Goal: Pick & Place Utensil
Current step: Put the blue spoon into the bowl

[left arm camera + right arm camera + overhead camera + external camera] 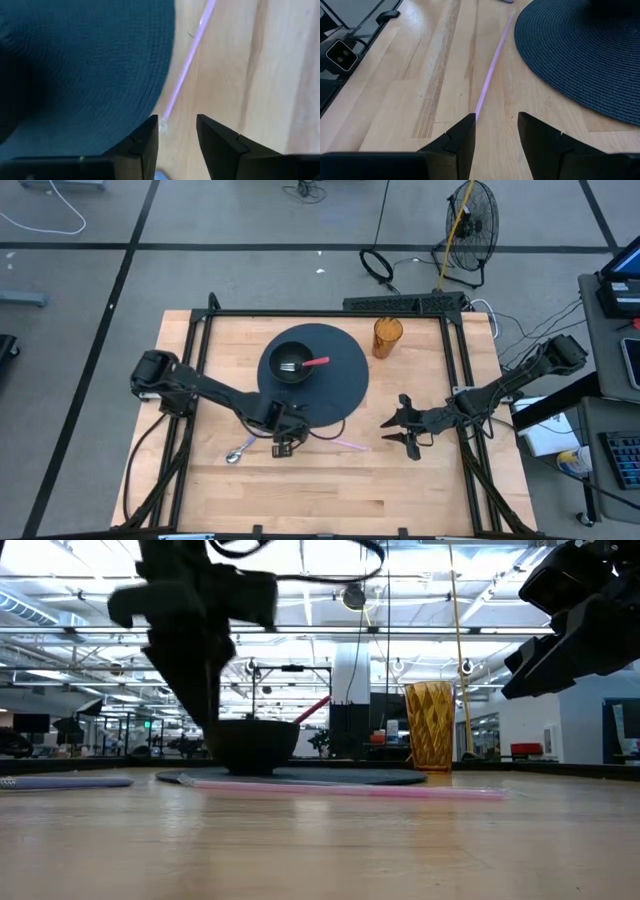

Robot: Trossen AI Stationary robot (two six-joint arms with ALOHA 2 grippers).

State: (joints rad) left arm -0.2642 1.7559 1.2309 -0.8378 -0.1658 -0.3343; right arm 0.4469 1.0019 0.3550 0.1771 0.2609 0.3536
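Pink, the straw [350,445] is seen lying on the bench [420,490] beside the dark mat [340,385]. The left end effector [176,131] is held released over its end; the right end effector [496,127] is parted too.

placemat [340,375] dark blue, woven | bowl [292,364] black | cup [387,337] amber, faceted | straw [490,75] pink-violet | table [400,480] pale wood

Bare bench [330,490] runs wide along the near edge. The round dark mat [345,385] with its black bowl [291,366] fills the middle, and the amber cup [387,337] blocks the far side. A pink straw [350,444] lies between both arms' end effectors.
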